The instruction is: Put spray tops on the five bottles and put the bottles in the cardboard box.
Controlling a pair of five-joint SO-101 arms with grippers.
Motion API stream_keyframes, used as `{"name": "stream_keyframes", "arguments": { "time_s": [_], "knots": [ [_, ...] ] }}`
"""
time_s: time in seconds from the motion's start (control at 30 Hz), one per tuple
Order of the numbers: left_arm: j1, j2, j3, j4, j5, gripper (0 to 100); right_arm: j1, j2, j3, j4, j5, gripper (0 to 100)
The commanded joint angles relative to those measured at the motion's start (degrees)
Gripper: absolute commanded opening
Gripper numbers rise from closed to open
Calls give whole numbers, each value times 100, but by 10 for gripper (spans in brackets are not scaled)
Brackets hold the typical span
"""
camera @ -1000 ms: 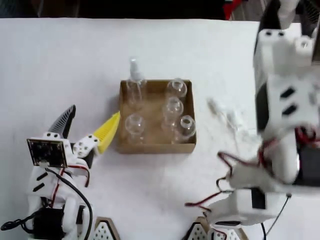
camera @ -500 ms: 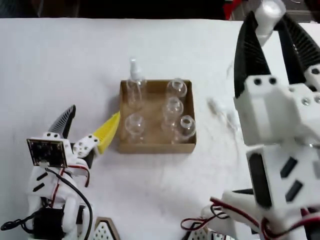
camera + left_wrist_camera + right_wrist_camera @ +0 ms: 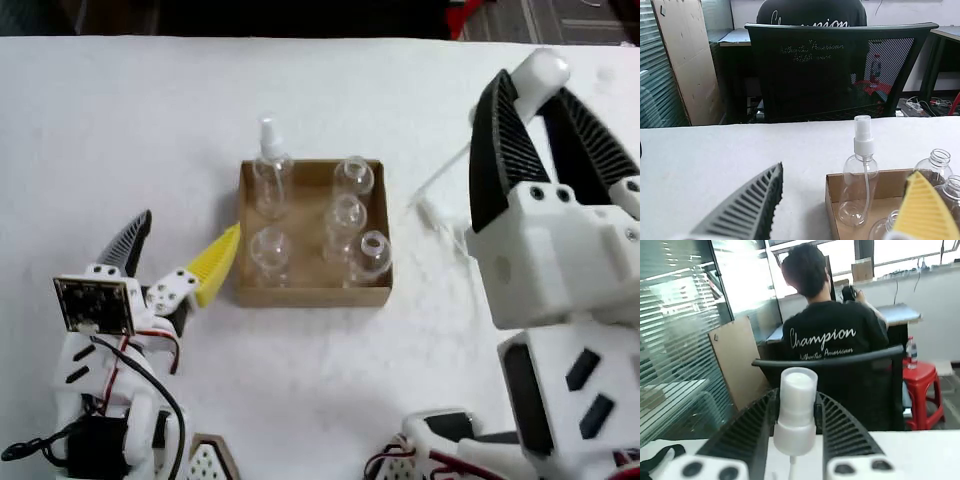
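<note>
Pinching a spray top [image 3: 797, 405] in the right gripper [image 3: 536, 88]: both black fingers [image 3: 492, 150] clamp its white head from either side, collar just below the tips, dip tube [image 3: 790, 462] dropping from the collar. That gripper sits right of the box [image 3: 310, 295], well apart from it, fingers pointing to the far edge of the table [image 3: 150, 120]. Box is brown cardboard, mid-table, open top, five clear bottles upright inside. Only one capped bottle [image 3: 268, 178], in the back-left corner, white sprayer on, tube down inside it. Other four are bare-necked: back-right bottle [image 3: 353, 177], middle-right bottle [image 3: 345, 213], front-right bottle [image 3: 371, 252], front-left bottle [image 3: 268, 248]. The three on the right side stand in a tight line, touching or nearly so; can't tell which. On the other side the left gripper [image 3: 172, 252] is left of the box, low by the table, spread wide with nothing between the fingers: grey finger [image 3: 127, 243] out to the left, yellow finger [image 3: 214, 262] with its tip just beside the box's left wall; touching or not, can't tell. Some pale bits [image 3: 450, 225] lie on the table between box and right gripper, too washed out to identify. One thin pale line [image 3: 440, 175] slants from near the right gripper toward them; can't tell whether it belongs to the held top.
</note>
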Motion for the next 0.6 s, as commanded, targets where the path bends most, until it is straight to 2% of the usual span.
{"name": "stream_keyframes", "arguments": {
  "time_s": [0.0,0.57],
  "knots": [
    [31,-31,-18,-105,44,373,-48,-224,360,-330,-255,15],
    [31,-31,-18,-105,44,373,-40,-251,431,-576,-264,15]
  ]
}}
